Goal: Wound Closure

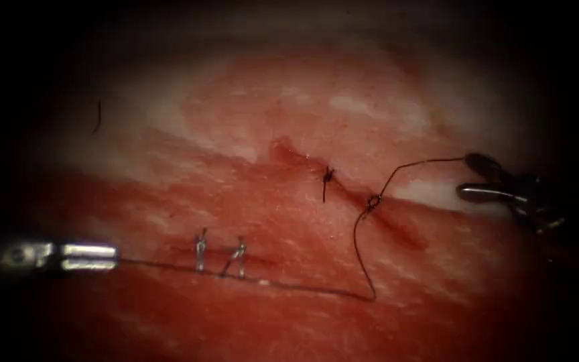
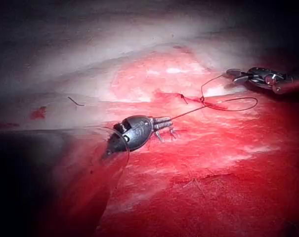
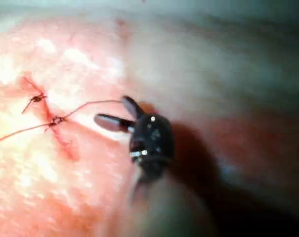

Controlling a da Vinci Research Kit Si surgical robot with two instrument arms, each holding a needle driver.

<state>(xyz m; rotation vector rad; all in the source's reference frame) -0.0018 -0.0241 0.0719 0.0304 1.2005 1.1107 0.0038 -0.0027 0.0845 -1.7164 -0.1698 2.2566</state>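
The tissue [image 1: 289, 281] is red and wet, with a dark cut [image 1: 370, 204] running across it. A finished knot [image 1: 328, 175] with short ends sits on the cut. Just right of it, a second, newer knot [image 1: 372, 201] sits on the cut too.

The thread [image 1: 363, 258] goes from that second knot both ways. One end goes up and right to the right gripper [image 1: 478, 175]. Its two jaws are spread apart, and the thread end reaches the upper jaw. It is hard to tell if the jaw really grips it.

The other end loops down, bends sharply, and runs left along the tissue to the left gripper [image 1: 114, 257]. Its jaws are pressed together, pinching the thread. The rest of that tool fades into the dark at the edge.

Two small tied stitches sit in the tissue just beside that long thread. A short cut piece of thread [image 1: 96, 117] lies far to the left, well apart from the cut.

I cannot make out the needle anywhere.
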